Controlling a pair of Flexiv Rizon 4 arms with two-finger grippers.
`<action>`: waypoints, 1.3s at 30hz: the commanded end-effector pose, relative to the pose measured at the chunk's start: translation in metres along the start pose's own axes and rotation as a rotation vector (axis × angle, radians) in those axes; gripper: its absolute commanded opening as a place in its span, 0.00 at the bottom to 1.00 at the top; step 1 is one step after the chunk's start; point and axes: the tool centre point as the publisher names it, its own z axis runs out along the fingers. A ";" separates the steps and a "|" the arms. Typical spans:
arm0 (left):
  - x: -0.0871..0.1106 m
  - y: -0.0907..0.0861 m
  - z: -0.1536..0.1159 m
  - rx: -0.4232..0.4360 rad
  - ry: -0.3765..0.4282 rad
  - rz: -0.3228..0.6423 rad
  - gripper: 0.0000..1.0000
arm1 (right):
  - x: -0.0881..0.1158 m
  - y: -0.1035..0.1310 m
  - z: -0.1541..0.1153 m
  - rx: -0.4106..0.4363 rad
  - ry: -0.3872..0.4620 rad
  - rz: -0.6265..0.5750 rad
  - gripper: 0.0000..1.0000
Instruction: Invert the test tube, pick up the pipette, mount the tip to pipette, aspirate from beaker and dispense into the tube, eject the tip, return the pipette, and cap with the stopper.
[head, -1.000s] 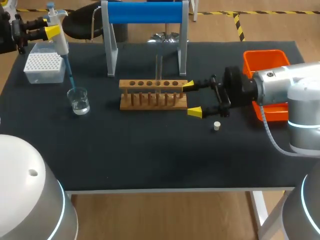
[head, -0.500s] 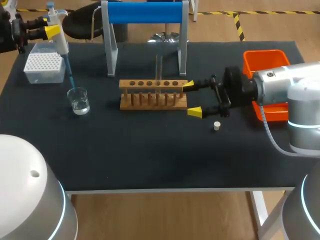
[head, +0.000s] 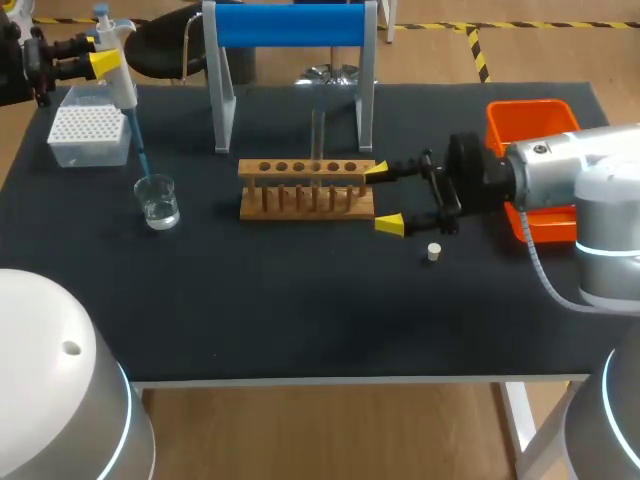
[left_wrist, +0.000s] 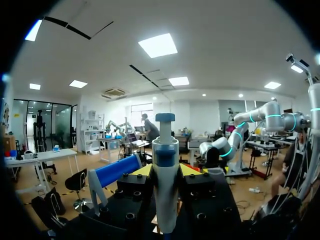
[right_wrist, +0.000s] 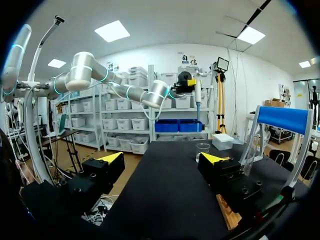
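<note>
My left gripper (head: 104, 62) is at the table's back left, shut on a white pipette (head: 121, 80); the pipette's blue tip (head: 141, 153) points down into a glass beaker (head: 158, 202) holding clear liquid. In the left wrist view the pipette (left_wrist: 165, 165) stands upright between my gripper's (left_wrist: 165, 176) fingers. A clear test tube (head: 318, 135) stands upright in the wooden rack (head: 307, 190). My right gripper (head: 383, 197) is open at the rack's right end, holding nothing. A small white stopper (head: 433, 252) lies on the mat just in front of it.
A white tip box (head: 89, 134) sits behind the beaker. A blue-topped stand (head: 290, 26) rises behind the rack, and an orange bin (head: 533, 122) is at the back right. In the right wrist view the beaker (right_wrist: 202, 149) and tip box (right_wrist: 222, 141) lie ahead.
</note>
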 end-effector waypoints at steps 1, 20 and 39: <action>-0.001 0.000 -0.001 0.001 0.003 0.001 0.00 | 0.006 0.005 0.016 0.023 -0.035 0.006 1.00; -0.001 0.000 -0.001 0.001 0.003 0.001 0.00 | 0.007 0.009 0.123 0.284 -0.247 0.019 1.00; -0.001 0.000 -0.001 0.001 0.003 0.001 0.00 | -0.024 -0.016 0.208 0.435 -0.336 0.022 1.00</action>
